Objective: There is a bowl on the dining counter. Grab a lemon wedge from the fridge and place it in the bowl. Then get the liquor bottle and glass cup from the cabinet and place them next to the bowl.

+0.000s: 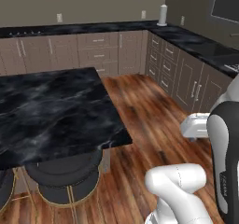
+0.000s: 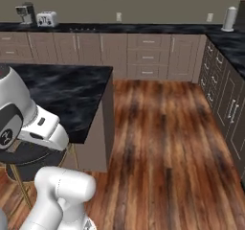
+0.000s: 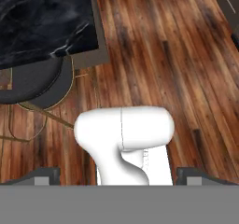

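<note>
The long black marble worktop with white veins (image 1: pixel 51 111) lies ahead and to the left of the arm, its long axis running left to right, parallel to the far wall of brown drawer units (image 1: pixel 99 50); round dark stools (image 1: pixel 63 174) tuck under its near edge. No bowl, fridge or lemon wedge can be seen from here, so which way they lie cannot be told. The arm is folded close over its base, its hand (image 3: pixel 116 175) pointing down at the wooden plank floor (image 3: pixel 163 55), fingertips spread wide apart and holding nothing.
</note>
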{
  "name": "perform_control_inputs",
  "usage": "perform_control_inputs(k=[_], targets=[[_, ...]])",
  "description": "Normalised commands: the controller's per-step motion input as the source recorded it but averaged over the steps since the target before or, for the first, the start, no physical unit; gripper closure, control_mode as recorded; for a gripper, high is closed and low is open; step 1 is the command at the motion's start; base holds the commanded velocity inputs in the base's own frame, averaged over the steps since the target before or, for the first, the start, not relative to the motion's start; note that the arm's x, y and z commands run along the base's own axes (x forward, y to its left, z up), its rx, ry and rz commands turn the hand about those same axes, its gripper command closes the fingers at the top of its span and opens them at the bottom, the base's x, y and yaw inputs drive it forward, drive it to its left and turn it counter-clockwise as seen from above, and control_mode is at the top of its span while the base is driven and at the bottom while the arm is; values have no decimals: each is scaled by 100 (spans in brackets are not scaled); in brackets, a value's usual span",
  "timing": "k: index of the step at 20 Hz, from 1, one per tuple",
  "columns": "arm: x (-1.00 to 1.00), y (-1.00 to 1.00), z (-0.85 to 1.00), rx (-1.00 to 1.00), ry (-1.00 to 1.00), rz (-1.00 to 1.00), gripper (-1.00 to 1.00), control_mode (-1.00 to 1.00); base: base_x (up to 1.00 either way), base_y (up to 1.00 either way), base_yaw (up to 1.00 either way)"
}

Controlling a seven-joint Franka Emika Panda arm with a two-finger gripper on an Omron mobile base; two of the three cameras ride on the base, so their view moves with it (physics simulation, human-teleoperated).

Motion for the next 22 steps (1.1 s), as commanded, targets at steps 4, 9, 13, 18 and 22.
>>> perform_control_inputs(k=[4,9,13,18,22], targets=[[0,0,0,0,0,0,-100,100,75,-100,0],[0,0,0,0,0,0,-100,100,99,-99,1],[0,0,0,0,0,0,-100,100,100,-66,1],[0,0,0,0,0,0,-100,100,100,-42,0],[0,0,0,0,0,0,-100,100,100,-16,0]])
